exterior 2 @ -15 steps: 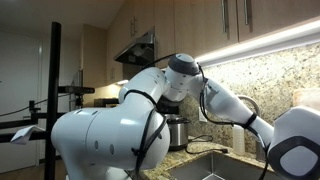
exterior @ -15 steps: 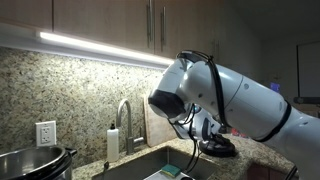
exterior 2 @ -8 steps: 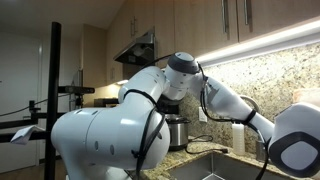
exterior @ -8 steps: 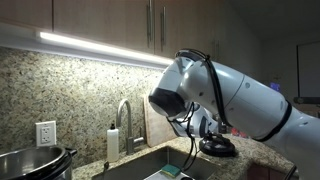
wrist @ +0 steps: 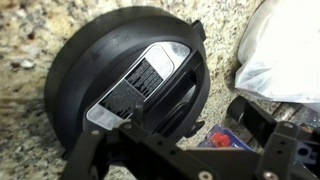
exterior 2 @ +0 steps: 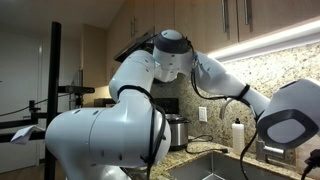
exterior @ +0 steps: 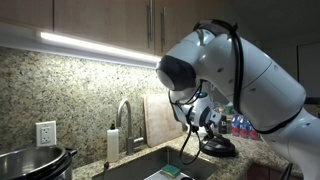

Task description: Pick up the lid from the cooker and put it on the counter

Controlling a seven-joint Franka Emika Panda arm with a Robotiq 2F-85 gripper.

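- The lid [wrist: 120, 70] lies flat on the counter [wrist: 30, 40], handle side up. It is seated on the granite and not resting on the cooker's rim.
- In an exterior view the lid [exterior: 218, 148] sits beyond the sink [exterior: 150, 165], well apart from the cooker [exterior: 35, 162], which stands uncovered at the opposite end. This placement matches what the task asks for.
- The gripper [wrist: 185, 150] hangs directly above the lid. Its jaws appear spread wide with nothing clamped between them, though the wrist view crops the fingers, so I hold this loosely.
- A white plastic bag [wrist: 285, 50] lies just beside the lid's edge. The lid is probably set where it is to use the bare stone next to the bag.
- Judgement: the placing looks complete. What remains is a clear lift away that does not nudge the lid.
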